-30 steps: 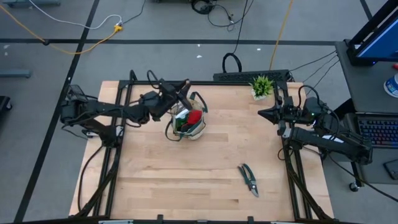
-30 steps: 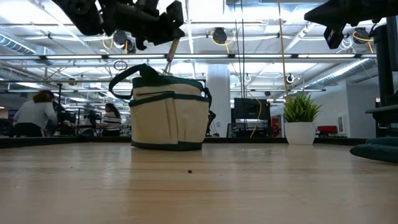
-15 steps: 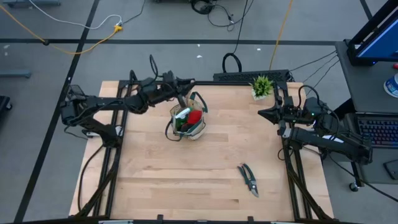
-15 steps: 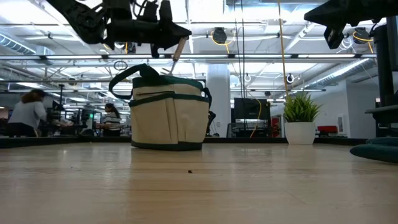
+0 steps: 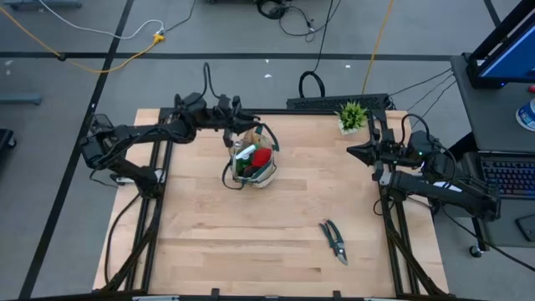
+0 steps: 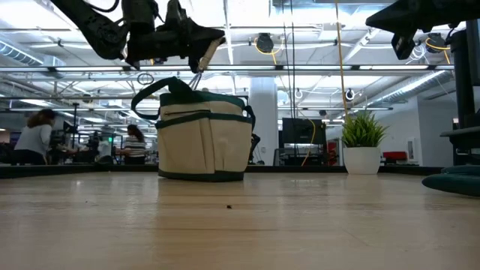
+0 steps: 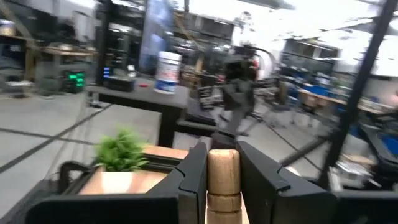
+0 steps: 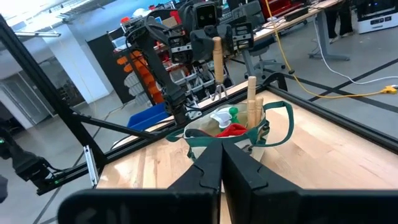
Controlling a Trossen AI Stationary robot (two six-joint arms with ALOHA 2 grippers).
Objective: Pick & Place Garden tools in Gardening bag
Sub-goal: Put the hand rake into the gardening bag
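Observation:
My left gripper (image 5: 240, 125) is shut on a wooden-handled rake (image 8: 217, 62) above the far rim of the gardening bag (image 5: 253, 164), a beige canvas tote with dark green trim. The bag also shows in the low view (image 6: 205, 139). It holds a red glove (image 5: 262, 157), a green spray bottle (image 8: 231, 113) and two more wooden handles (image 8: 251, 99). Dark-handled pruning shears (image 5: 336, 241) lie flat on the table near its front right. My right gripper (image 5: 349, 152) is shut and empty at the table's right edge. My left gripper pinches the rake's wooden handle (image 7: 222, 177) between its two fingers, near the handle's free end. The fingers come in about level from the table's left and lie across the handle. The rake hangs nearly upright, its silver tines (image 8: 217, 93) down, clear of the bag's rim.
A small spiky green potted plant (image 5: 352, 115) stands at the table's far right corner. Bare wood spreads in front of the bag and to its left. People show in the room behind the table (image 6: 34, 139).
My left gripper has stayed nearly in place but has tipped up to about level. It stays shut on the rake, which has turned from slanted to nearly upright over the bag's far rim.

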